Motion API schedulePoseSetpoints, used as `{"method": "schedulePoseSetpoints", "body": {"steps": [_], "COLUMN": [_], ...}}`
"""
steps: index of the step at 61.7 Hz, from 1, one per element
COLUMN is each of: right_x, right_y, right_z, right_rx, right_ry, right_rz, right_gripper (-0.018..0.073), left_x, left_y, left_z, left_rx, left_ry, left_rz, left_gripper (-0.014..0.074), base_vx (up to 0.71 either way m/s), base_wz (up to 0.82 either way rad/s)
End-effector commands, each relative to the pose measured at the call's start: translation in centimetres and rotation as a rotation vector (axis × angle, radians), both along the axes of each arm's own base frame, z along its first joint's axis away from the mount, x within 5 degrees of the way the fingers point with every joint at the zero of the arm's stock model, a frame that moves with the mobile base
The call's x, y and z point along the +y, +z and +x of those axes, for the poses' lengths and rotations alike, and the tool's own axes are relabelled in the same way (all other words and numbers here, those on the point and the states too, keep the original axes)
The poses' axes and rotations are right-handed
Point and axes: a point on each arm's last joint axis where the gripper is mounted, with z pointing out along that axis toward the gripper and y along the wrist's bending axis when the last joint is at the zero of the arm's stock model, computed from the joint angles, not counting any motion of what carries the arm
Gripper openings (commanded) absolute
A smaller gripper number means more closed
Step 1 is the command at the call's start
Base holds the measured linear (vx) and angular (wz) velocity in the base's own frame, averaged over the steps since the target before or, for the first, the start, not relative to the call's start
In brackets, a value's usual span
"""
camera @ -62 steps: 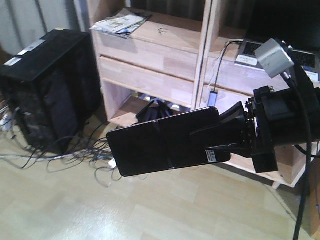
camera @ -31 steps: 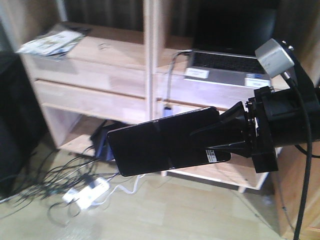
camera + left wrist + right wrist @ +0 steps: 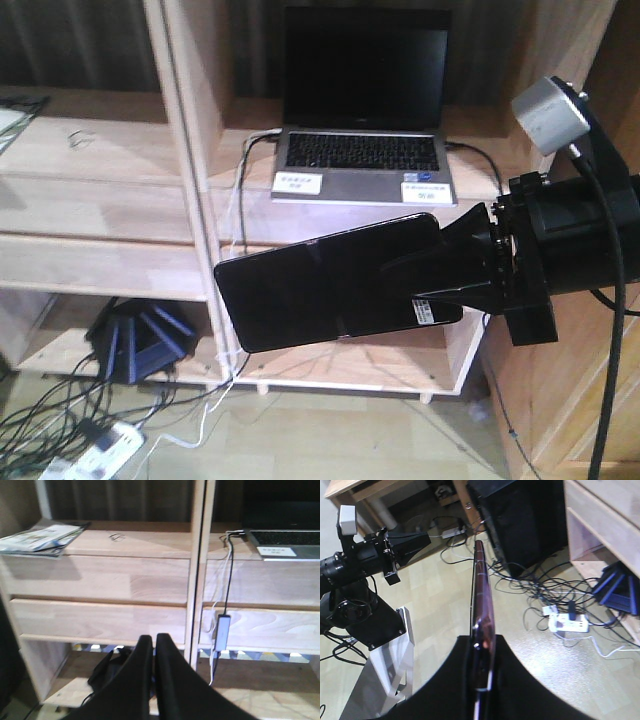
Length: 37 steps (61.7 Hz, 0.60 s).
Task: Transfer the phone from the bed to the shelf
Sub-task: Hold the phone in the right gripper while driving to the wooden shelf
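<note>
R gripper [image 3: 432, 268] clamped on phone [image 3: 310, 290], phone mid-air, near-level, in front of shelf [image 3: 190, 130] w/ laptop [image 3: 360, 150], L gripper [image 3: 152, 647] closed, empty

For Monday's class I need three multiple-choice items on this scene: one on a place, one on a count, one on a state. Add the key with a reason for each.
1. Where does the laptop stand?
A. On a board of the shelf, right of the upright divider.
B. On that board, left of the divider.
C. On the lowest board.

2. How many white labels are on the laptop's palm rest?
A. One.
B. Two.
C. Four.

3. What is the state of the phone?
A. Lying on the laptop.
B. Lying on a shelf board.
C. Clamped between the fingers of the right gripper.

Key: 1 A, it sits open in the right compartment; 2 B, one label lies at each front corner; 3 C, the fingers close on its end, in the air before the shelf.
</note>
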Motion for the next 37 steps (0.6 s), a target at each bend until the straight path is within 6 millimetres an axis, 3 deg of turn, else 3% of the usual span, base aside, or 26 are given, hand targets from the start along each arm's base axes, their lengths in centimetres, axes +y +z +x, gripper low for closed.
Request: {"method": "schedulePoseSetpoints", "body": {"steps": [1,37], "right_x": [0.30,0.30], "right_y": [2.03,2.03], "right_z": [-1.07,-1.07], "right_rx": [-0.021,-0.021], "right_ry": [0.048,0.048], "right_rz": [0.095,0.095], "right_gripper": [-0.0001,-0.0001], "left_x": [0.05,0.05], "left_y": [0.58,0.58], "left_z": [0.07,0.07], "left_rx": [-0.074,-0.074], "left_ry": [0.005,0.005], "left_rz": [-0.009,-0.009], "left_gripper": [0.0001,0.0001], "base_vx": [0.26,0.25], "base_wz": [-0.20,-0.05]}}
